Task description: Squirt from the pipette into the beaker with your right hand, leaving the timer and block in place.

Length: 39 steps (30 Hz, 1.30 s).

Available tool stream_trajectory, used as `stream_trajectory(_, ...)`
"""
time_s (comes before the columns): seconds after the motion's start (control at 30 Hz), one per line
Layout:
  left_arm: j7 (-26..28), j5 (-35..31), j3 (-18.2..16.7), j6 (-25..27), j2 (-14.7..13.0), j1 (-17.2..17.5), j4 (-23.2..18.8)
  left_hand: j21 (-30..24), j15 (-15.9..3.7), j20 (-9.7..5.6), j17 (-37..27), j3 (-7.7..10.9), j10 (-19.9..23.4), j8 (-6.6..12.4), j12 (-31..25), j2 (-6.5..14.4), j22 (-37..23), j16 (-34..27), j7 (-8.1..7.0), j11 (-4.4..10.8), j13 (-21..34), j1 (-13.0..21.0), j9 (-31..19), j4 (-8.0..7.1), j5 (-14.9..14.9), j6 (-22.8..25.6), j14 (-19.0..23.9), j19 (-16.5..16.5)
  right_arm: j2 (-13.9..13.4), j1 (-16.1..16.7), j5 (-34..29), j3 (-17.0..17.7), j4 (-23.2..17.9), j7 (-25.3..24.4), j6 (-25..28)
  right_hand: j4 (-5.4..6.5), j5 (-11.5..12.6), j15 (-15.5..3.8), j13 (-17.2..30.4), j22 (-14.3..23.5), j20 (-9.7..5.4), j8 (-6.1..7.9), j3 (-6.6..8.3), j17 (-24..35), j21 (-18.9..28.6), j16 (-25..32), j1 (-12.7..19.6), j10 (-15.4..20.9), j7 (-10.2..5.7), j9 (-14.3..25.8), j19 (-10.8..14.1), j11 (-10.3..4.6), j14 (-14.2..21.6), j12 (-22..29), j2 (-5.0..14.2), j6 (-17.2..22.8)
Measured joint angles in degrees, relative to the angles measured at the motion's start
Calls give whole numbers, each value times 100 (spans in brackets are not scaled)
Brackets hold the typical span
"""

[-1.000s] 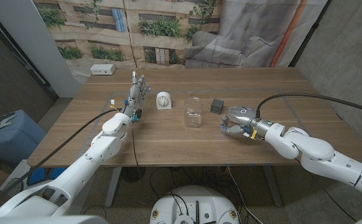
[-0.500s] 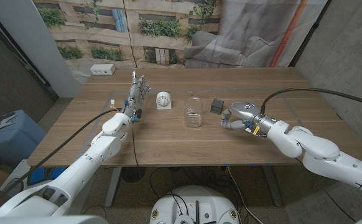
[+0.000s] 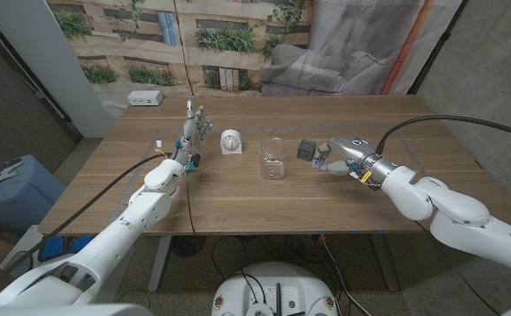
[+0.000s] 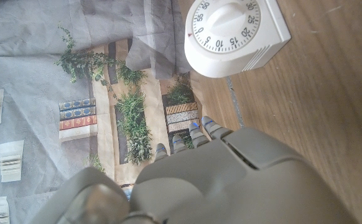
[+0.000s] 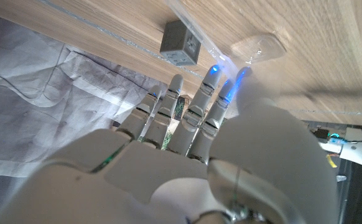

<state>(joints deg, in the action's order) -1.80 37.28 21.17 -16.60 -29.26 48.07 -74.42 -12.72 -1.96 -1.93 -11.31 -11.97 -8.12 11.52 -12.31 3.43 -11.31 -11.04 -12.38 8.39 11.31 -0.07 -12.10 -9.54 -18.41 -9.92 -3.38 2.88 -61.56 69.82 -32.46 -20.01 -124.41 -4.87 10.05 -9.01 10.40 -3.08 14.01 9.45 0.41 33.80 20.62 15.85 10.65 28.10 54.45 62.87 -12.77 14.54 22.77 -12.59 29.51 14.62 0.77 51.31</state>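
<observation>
On the brown wooden table, the clear glass beaker stands between the round white timer and small dark block. Right hand seems to pinch the clear plastic pipette beside the block. Left hand points forward, fingers together.

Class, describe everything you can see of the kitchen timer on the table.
The timer is white, plastic-looking, with a rounded square body, a round dial ringed with black numbers and a raised knob at its centre. It stands on the wooden table, between the left hand and the clear beaker. Nothing touches it but the table.
</observation>
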Motion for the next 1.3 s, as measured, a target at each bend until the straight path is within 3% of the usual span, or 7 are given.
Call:
stream_trajectory(0.63, 0, 0, 0, 0, 1, -1, 0, 0, 0, 0, 0, 0, 0, 0, 0, 0, 0, 0, 0, 0, 0, 0, 0, 0, 0, 0, 0, 0, 254, 367, 819, 458, -419, -369, 324, 25, 23, 0, -1, 0, -41, 13, -25, 26, 0, 51, -1, -1, 29, -71, 41, 0, 0, 0, 1, 28)
stream_trajectory(1.3, 1, 1, 0, 0, 0, -1, -3, 0, 0, 0, 0, 0, 0, 0, 0, 0, 0, 0, 0, 0, 0, 0, 0, 0, 0, 0, 0, 0, 773, 530, 1870, 828, -623, -677, 289, 25, 23, 0, 25, 0, -62, -21, -58, 44, 0, 50, -31, -1, 30, -154, 18, 0, -1, 0, 31, 27)
